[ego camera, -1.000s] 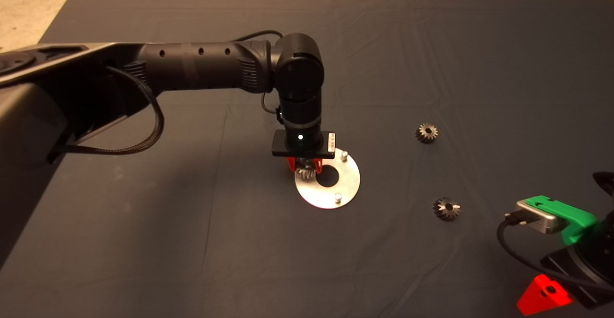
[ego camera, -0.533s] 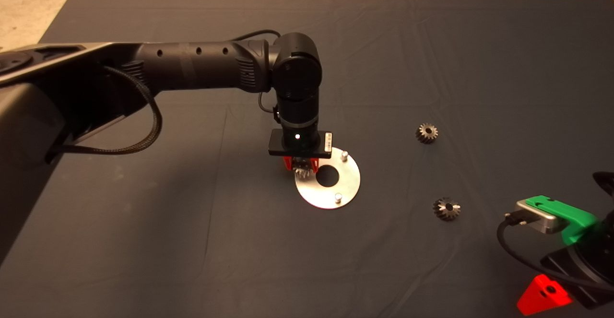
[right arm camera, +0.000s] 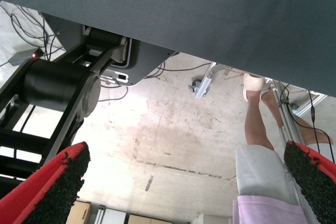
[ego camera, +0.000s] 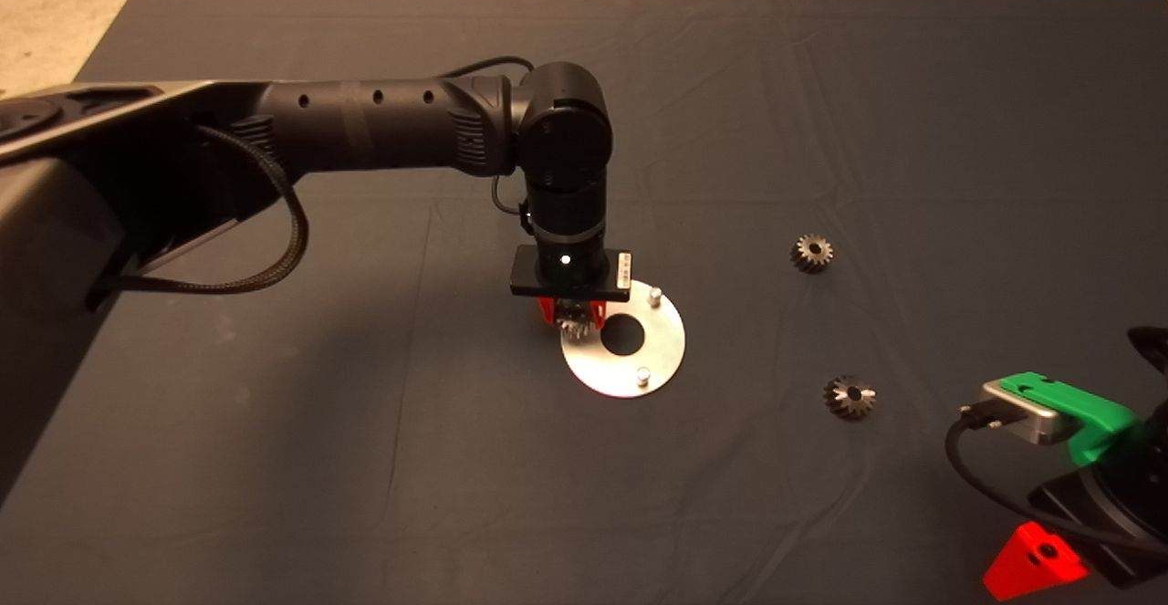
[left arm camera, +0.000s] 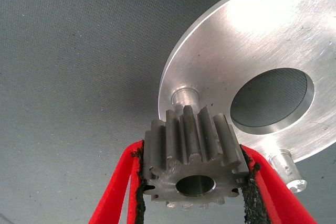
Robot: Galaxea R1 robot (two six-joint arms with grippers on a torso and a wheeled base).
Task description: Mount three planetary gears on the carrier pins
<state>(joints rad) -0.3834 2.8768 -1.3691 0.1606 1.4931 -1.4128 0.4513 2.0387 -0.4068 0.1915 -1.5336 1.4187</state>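
Right gripper (ego camera: 1049, 495) parked at the lower right edge of the mat (ego camera: 274, 459), well clear of the work — its wrist view shows the two pads set wide apart with nothing between them, and beyond the mat edge a floor and a person's legs.

Nearest loose gear (ego camera: 849, 396) lies on the mat to the right of the disc (ego camera: 662, 349); second loose gear (ego camera: 811, 252) farther back, also right of the disc. Both well apart from it, neither on a pin.

Left gripper (left arm camera: 191, 182) at work over the disc's left rim, fingers clamped on the flanks of the held gear (left arm camera: 191, 156), bore facing the camera and unobstructed. Target pin (left arm camera: 184, 97) stands just beyond the gear's teeth in the wrist view; the gear looks not yet seated on it. Two other pins bare — one near (ego camera: 643, 373), one far (ego camera: 654, 295).

Judgement: step in hand is threading the first gear. Bore appears offset from the pin tip, so a small lateral correction should come before any descent. Keep the gear axis parallel to the pin; a tilted bore would likely bind or skid the disc across the cloth. Lower slowly, release only once the gear sits flat.
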